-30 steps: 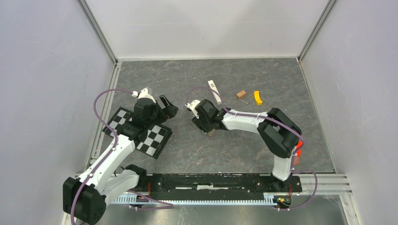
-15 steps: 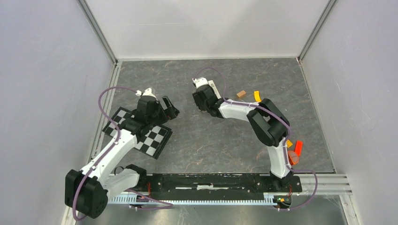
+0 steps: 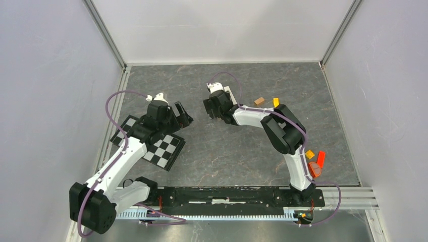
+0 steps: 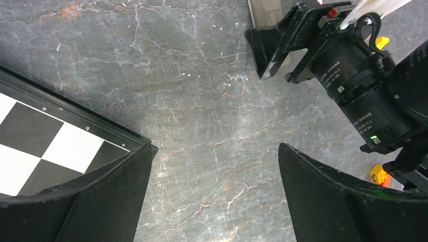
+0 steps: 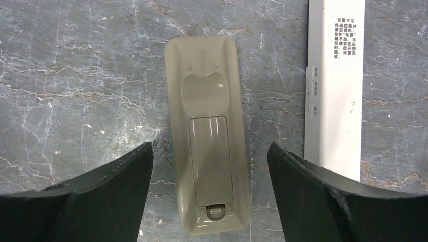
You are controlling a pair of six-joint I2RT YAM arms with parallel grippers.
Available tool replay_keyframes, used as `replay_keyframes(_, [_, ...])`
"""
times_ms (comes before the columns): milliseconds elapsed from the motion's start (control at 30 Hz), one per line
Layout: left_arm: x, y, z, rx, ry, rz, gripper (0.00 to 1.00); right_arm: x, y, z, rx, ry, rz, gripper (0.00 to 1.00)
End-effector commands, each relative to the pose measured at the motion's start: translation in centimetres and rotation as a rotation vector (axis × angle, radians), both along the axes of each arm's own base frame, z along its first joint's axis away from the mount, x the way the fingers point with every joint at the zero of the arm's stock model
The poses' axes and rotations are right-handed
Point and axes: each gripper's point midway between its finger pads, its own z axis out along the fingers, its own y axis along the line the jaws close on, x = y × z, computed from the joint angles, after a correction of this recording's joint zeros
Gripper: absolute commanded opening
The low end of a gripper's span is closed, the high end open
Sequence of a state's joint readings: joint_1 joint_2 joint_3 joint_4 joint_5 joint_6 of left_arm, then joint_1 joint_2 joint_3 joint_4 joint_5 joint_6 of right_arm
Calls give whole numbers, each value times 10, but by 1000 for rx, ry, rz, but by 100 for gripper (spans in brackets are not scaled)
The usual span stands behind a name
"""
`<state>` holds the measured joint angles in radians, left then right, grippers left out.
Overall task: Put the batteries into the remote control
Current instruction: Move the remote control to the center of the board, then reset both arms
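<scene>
The remote control [image 5: 208, 146] is seen lying flat on the grey stone-patterned table [image 3: 227, 151], face down, with its dull grey-olive back turned up. In the right wrist view it is framed lengthwise between the two dark fingers [image 5: 106, 196] of the right gripper [image 5: 209, 149]. The jaws are spread wide, and a strip of table is visible on either side of the remote, so nothing is gripped or touched. The rectangular battery cover on the remote's back appears to be seated in its recess, though a slight lift could not be ruled out from this angle.

Just beside the remote, on its right in that view and parallel to it, a longer white bar [image 5: 335, 85] with printed characters is laid — apart from the remote, not touching it.

From above, the right arm is seen reaching to the far middle of the table. Beyond its elbow, a brown block [image 3: 259, 101] and a yellow curved piece [image 3: 275, 102] are found near each other.

The left gripper [image 4: 216, 147] is held fully spread and empty over bare table, at the corner of a black-and-white checkerboard [image 3: 164, 148]. It is pointed toward the right gripper — well apart from the remote.

No battery can be made out with any certainty.
</scene>
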<state>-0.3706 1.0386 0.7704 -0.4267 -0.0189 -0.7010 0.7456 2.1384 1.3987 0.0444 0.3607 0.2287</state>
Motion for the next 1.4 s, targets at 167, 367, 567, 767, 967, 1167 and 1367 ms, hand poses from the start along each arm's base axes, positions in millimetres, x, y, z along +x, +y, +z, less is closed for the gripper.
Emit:
replay_keyframes(167, [-7,15,61,66,-146,-34,100,-32,-40,104,127,-129,-28,95])
replay_keyframes(367, [-24,34,80,129,-229,-27,100,-91,-133,134,85,-211,-195,98])
replay_keyframes(567, [-45,65,141,173,-420,54,100,-129,-223,209,14,-395,-410,98])
replay_keyframes(767, [-79,94,188,232,-537,100,100,-174,-290,284,86,-565,-584,98])
replay_keyframes(967, [-119,118,175,304,-485,106,100,-219,-334,311,127,-583,-649,98])
replay_keyframes(1167, [-133,111,166,265,-489,52,100,-237,-350,321,188,-600,-670,98])
replay_keyframes(1367, [-150,116,177,240,-545,52,100,-246,-349,339,311,-632,-634,98])
